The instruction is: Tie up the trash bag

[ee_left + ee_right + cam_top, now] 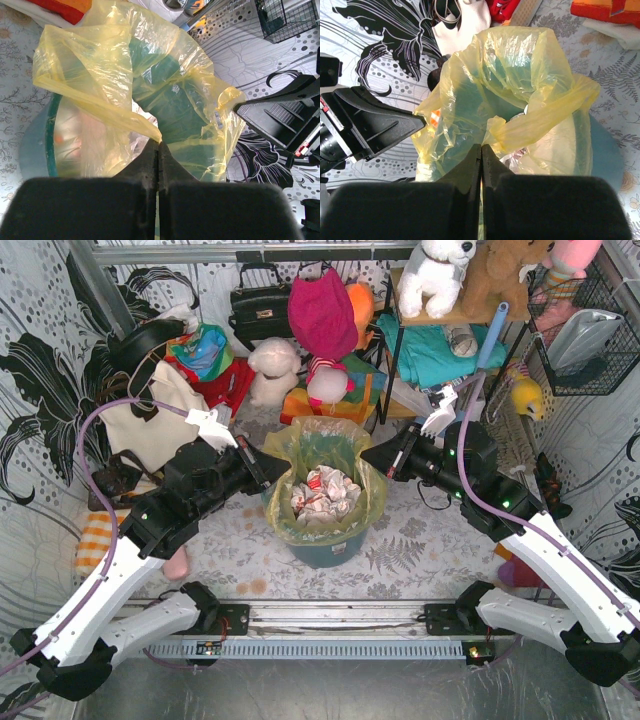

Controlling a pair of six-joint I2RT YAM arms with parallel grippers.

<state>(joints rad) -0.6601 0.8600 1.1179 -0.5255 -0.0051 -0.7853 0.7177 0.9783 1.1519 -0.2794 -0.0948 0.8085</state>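
**Top external: trash bag point(325, 440) pinched on both sides**

The trash bag stands upright in the teal bin point(330, 550), its mouth facing up and its long axis vertical, with crumpled white paper point(322, 495) inside. The left gripper point(274, 471) is clamped on a fold of its left rim, and the right gripper point(373, 456) on its right rim. The bag sits between them.

One trash bag point(322, 440), one teal bin point(332, 552), one cream tote point(163, 428), one black handbag point(258, 308).
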